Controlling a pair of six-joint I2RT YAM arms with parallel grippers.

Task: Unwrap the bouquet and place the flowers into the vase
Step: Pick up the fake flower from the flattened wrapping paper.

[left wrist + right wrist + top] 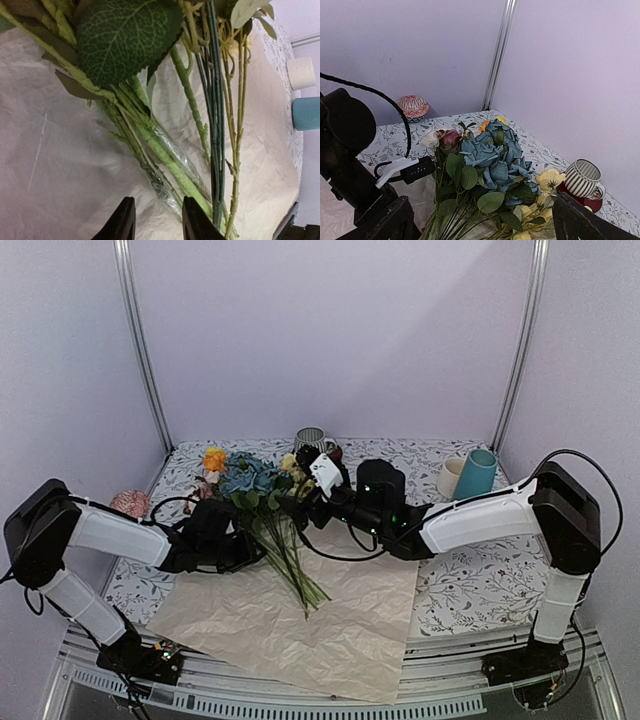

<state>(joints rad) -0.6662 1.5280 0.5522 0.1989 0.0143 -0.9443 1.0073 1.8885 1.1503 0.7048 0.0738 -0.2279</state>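
So, the paper is already spread flat on the worktop. The flowers lie loose across it, heads toward 11 o'clock, stems fanning to 5 o'clock. The vase stands upright well apart, at 2 o'clock of the bunch, just beside a cream mug. Left jaws sit low by the stems, part-way open. We see stems over paper in the gap and nothing gripped. Right jaws are spread fully wide over the blooms, holding nothing.

Risks, as we judge them:
- Stems are thin, stiff, wire-like and splayed, so a close may catch only a few and leave the rest.
- The close may also pinch the paper and drag the sheet along.
- One stem wears a slick clear film sleeve, likely to slip.
- Heads look like bulky fabric and top-heavy. A low grip could let the bunch swing and knock the tall narrow vase, or the striped cup at 12 o'clock.

The paper is crinkled, light and matte. The leaves are veined with serrated edges.
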